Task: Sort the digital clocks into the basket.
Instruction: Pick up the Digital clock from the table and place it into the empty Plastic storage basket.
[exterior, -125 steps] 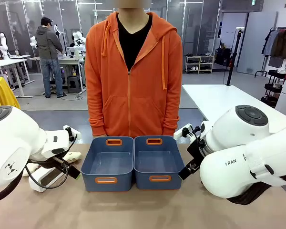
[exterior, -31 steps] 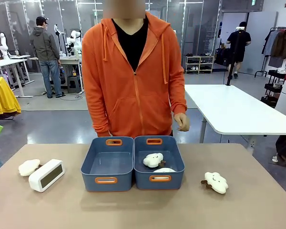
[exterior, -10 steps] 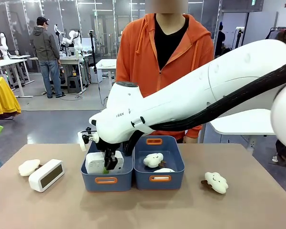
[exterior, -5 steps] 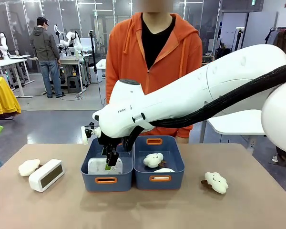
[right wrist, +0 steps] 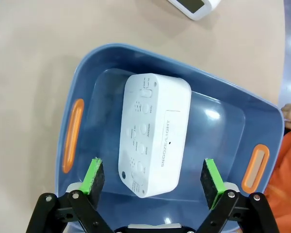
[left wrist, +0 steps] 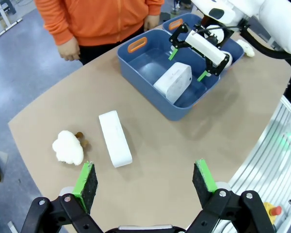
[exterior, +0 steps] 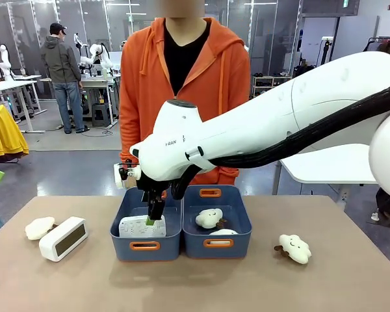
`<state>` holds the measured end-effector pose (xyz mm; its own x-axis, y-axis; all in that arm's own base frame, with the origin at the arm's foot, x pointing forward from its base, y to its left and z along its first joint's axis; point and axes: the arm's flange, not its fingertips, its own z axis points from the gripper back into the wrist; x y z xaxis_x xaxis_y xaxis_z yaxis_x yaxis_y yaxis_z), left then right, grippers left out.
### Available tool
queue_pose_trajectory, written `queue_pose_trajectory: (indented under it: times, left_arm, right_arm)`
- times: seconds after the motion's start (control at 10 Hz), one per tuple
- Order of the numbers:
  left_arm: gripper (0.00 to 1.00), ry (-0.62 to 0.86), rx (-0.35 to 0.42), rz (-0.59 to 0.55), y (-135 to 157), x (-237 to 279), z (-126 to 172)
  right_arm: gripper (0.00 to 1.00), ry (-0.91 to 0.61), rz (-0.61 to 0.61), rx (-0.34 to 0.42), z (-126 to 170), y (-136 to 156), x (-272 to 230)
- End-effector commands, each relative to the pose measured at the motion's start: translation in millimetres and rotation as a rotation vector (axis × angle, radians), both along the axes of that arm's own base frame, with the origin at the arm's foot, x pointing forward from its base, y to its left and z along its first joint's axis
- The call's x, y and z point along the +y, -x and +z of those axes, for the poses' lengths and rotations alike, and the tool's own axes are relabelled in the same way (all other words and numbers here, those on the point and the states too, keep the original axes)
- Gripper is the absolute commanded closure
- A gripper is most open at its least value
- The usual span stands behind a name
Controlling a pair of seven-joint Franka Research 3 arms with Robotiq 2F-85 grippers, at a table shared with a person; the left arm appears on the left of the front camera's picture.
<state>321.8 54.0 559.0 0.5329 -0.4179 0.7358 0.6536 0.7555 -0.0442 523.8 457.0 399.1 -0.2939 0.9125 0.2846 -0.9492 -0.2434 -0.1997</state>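
A white digital clock (exterior: 140, 226) lies in the left blue basket (exterior: 126, 249), button side up in the right wrist view (right wrist: 153, 141). Just above it my right gripper (exterior: 155, 218) hangs open (right wrist: 153, 177), its green pads (right wrist: 93, 175) wide of the clock on either side and not touching it. The other clock (exterior: 63, 238), with a dark display, rests on the table at the left (left wrist: 115, 138). High over that left part of the table, my left gripper (left wrist: 144, 179) stands open and empty. It looks down on the basket (left wrist: 145, 87) and the right gripper (left wrist: 199, 46).
The right blue bin (exterior: 237, 244) holds two white cloud plush toys (exterior: 209, 218). A cloud plush (exterior: 39, 227) lies beside the table clock, and one more (exterior: 294, 247) at the right. A person in an orange hoodie (exterior: 182, 97) stands at the far edge.
My right gripper has opened and let go of the clock, which now lies flat in the left basket. The gripper has risen slightly. The person has shifted left.
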Motion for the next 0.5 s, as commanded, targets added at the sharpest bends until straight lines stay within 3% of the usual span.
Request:
queue_pose_trajectory:
  times: [0.0, 0.4]
  left_arm:
    - [0.00, -0.009, -0.001, -0.021, 0.6, 2.0, 0.2]
    - [0.00, -0.009, -0.001, -0.021, 0.6, 2.0, 0.2]
  right_arm:
    - [0.00, 0.003, 0.012, 0.001, -6.4, 0.5, 6.8]
    - [0.00, 0.003, 0.012, 0.001, -6.4, 0.5, 6.8]
